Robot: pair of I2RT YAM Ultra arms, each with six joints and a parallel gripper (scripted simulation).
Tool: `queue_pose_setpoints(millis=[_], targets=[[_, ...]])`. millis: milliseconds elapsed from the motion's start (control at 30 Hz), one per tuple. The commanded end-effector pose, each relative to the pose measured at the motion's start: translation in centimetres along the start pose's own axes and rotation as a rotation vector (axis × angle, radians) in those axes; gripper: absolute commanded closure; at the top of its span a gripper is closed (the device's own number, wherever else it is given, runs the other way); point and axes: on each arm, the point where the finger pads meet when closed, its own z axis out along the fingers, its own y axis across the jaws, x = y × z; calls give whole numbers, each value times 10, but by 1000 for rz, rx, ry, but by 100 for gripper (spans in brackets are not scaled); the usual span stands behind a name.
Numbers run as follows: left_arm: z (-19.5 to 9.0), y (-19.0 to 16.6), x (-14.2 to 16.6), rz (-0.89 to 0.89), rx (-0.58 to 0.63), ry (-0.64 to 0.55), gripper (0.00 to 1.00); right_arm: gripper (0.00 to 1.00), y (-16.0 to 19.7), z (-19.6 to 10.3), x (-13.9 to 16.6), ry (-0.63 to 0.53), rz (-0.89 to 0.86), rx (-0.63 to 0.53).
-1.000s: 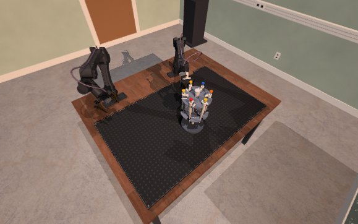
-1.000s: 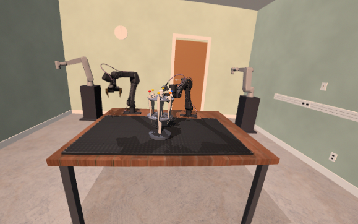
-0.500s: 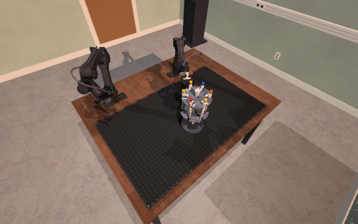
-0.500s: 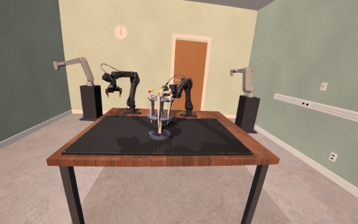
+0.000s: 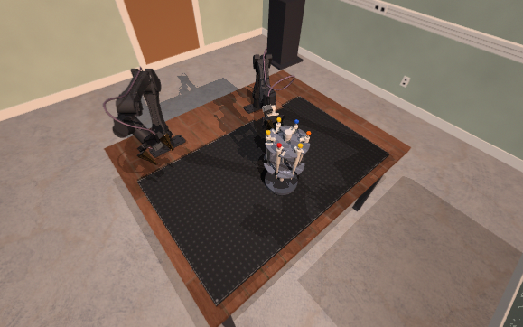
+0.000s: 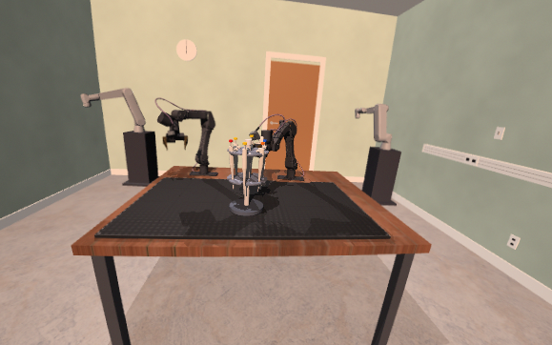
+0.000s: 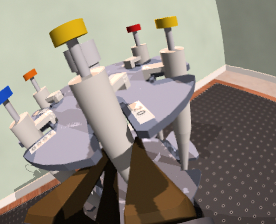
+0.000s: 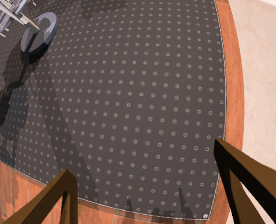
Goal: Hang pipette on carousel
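From the top view, the left gripper (image 5: 273,123) (image 6: 260,144) (image 7: 125,146), which I run from afar, is drawn up against the far side of the carousel (image 5: 282,184) (image 6: 246,204) (image 7: 171,100) (image 8: 48,25), beside a yellow-buttoned pipette (image 5: 278,127) (image 7: 99,102). The right gripper (image 5: 164,156) (image 6: 176,149) (image 8: 138,164) waits well apart, over the edge of the wooden table (image 5: 255,278) (image 6: 251,248) (image 8: 234,75).

In the exterior view, my right gripper hangs above the table with its fingers spread wide and pointing down. The left one is partly masked by the carousel and its ring of pipettes.

The left wrist view shows my left fingers narrowed around the lower body of the yellow-buttoned pipette, which leans in the picture at a gap in the rim of the carousel's head, between a blue-buttoned pipette (image 7: 26,131) and another yellow-buttoned one (image 7: 174,62). A white label (image 7: 140,112) sits just beside it. I cannot tell whether its hook is behind the rail.

In the right wrist view, wide-open fingers frame the dotted black mat (image 8: 139,100), with the carousel's round base in the upper corner.
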Motion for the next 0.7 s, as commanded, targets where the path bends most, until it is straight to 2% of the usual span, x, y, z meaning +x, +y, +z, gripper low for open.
queue_pose_setpoints(millis=[0,133,200,333,433,467,533,667], targets=[[-4,8,-38,-5,-28,-88,88,0,-4,-3,-7,-26,-14,6],[-4,8,-38,-5,-28,-88,88,0,-4,-3,-7,-26,-14,6],[3,-1,-18,-4,-86,-52,88,0,-4,-3,-7,-26,-14,6],[3,-1,-12,-2,-233,-25,88,0,-4,-3,-7,-26,-14,6],[2,-1,-15,-4,-237,-30,88,0,-4,-3,-7,-26,-14,6],[-4,0,-32,-14,-236,-62,88,0,-4,-3,-7,-26,-14,6],[-4,9,-38,-21,-252,-85,88,0,-4,-3,-7,-26,-14,6],[-1,11,-30,-16,-256,-69,88,0,-4,-3,-7,-26,-14,6]])
